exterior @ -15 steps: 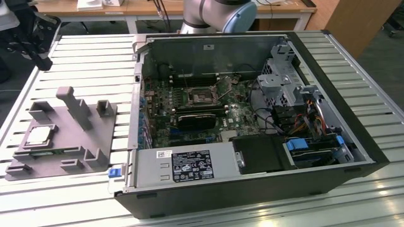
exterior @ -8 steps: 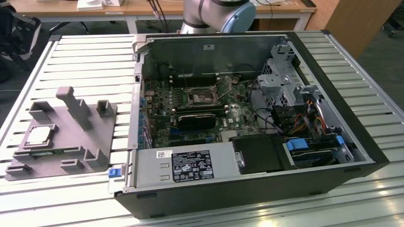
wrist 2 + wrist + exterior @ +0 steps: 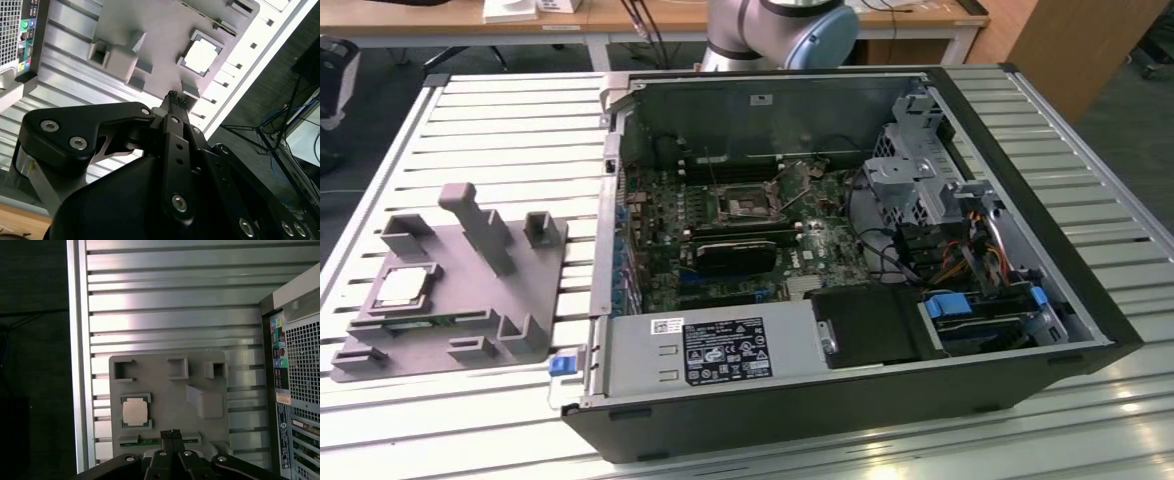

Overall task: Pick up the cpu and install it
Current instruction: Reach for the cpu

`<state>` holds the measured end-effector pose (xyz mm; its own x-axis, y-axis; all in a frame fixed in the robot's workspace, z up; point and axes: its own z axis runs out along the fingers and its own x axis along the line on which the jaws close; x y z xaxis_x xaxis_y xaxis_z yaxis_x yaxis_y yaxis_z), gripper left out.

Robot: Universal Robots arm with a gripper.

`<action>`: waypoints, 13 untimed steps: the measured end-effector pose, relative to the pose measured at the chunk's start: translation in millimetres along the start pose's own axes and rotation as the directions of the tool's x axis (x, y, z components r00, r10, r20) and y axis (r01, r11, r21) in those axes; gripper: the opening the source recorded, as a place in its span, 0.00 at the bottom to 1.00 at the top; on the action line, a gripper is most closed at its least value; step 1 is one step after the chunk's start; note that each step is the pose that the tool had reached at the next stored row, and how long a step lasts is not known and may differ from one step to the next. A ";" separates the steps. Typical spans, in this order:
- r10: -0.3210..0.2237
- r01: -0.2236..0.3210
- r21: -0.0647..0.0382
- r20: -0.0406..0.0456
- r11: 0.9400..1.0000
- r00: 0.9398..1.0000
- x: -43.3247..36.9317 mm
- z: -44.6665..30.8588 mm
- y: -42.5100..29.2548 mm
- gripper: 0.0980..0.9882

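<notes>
Cpu (image 3: 135, 411) sits flat in square pocket of grey fixture (image 3: 160, 385), silver top up, seen in first wrist view. In exterior view I see fixture on slatted table (image 3: 494, 120), at exterior view's left of open computer case (image 3: 854, 400). Gripper (image 3: 171, 432) hangs over fixture edge, near cpu but apart from it. Claw clenched in both wrist views, 2 tips pressed together, nothing between them. Motherboard socket (image 3: 750, 205) inside case, well apart from cpu.

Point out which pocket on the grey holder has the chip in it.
The square pocket of the grey holder with the silver chip seated in it; the three smaller pockets along one edge show only grey plastic.
</notes>
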<state>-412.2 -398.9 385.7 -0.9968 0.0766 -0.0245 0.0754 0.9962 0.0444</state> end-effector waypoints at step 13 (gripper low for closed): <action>0.001 -0.001 0.000 0.000 1.000 1.000 47.0 2.0 -2.5 0.01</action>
<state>-459.2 -397.7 382.4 -0.9967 0.0780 -0.0244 0.0768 0.9961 0.0443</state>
